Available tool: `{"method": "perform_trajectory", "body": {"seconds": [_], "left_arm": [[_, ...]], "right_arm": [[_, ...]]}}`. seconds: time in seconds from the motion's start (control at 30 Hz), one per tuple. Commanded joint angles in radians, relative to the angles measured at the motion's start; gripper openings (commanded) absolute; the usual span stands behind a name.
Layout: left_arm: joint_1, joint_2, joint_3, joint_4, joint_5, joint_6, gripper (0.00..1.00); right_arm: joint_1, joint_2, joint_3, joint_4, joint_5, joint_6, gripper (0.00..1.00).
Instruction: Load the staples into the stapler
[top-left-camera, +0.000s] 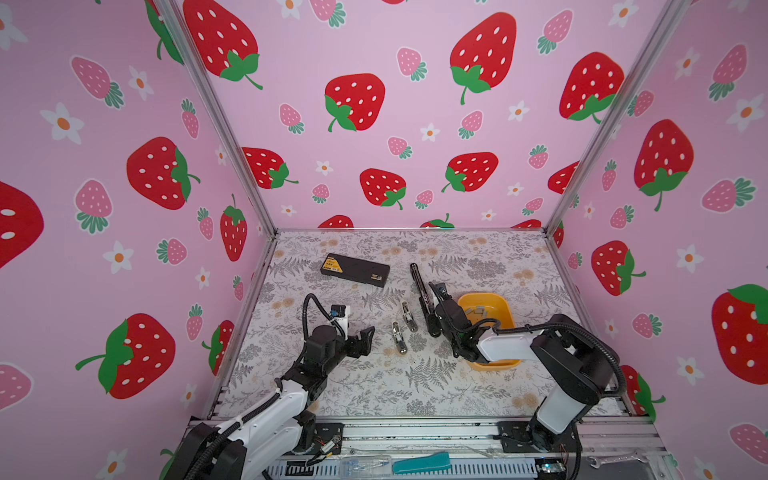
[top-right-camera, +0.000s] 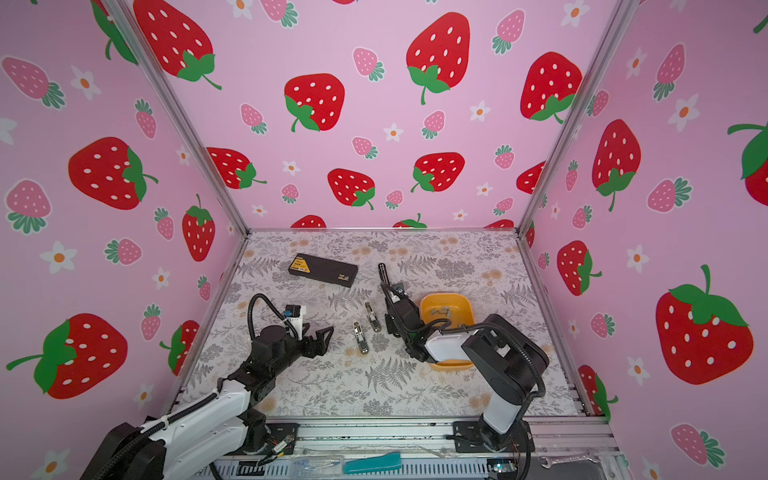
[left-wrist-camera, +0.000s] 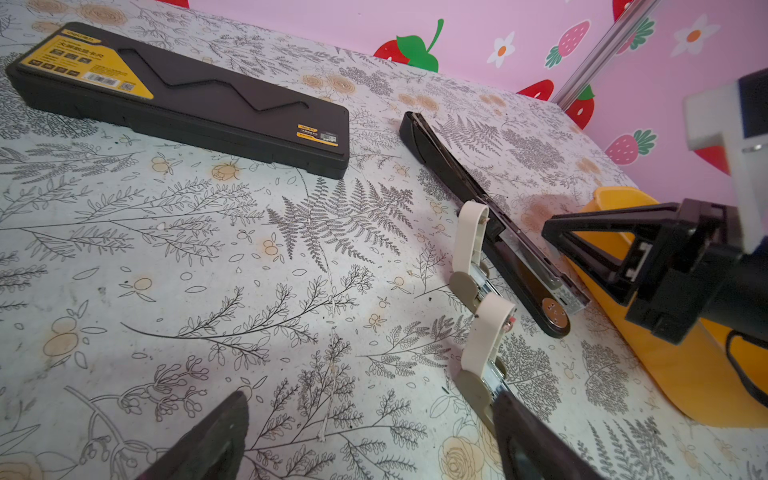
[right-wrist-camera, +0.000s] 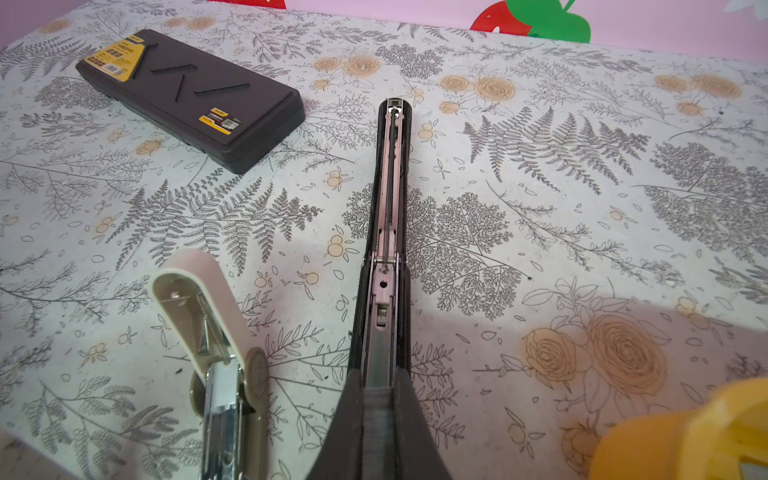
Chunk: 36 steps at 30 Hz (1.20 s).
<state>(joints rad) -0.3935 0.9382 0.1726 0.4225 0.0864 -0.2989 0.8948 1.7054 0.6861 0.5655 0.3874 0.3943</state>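
While right claw (right-wrist-camera: 379, 388), closed (contents unclear), hung over black stapler (right-wrist-camera: 390, 187), table (top-left-camera: 374, 386) centre, staples (top-left-camera: 478, 311) lay in yellow tray (top-left-camera: 484, 296) near right edge; left claw (top-left-camera: 368, 340) wide, empty. Advised: align strip with channel, seat flat.

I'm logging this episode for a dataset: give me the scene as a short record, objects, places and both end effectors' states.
black stapler: opened flat on the table, magazine exposed
beige staplers: two, both open, lying between the arms
staples: loose strips in the yellow bin, right of the black stapler
black case: closed, back left of the table
left end effector: open, empty, left of the beige staplers
right end effector: shut, tips at the black stapler's magazine; whether a strip is pinched cannot be told
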Motion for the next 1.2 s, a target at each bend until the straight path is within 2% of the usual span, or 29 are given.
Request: {"method": "perform_trajectory", "body": {"seconds": [0.0, 1.17], "left_arm": [[-0.004, -0.006, 0.035, 0.012, -0.010, 0.008, 0.93], [-0.003, -0.001, 0.037, 0.013, -0.011, 0.007, 0.93]], "right_arm": [[0.006, 0.005, 0.024, 0.000, 0.034, -0.022, 0.03], [0.006, 0.065, 0.053, 0.007, 0.016, -0.020, 0.02]]}}
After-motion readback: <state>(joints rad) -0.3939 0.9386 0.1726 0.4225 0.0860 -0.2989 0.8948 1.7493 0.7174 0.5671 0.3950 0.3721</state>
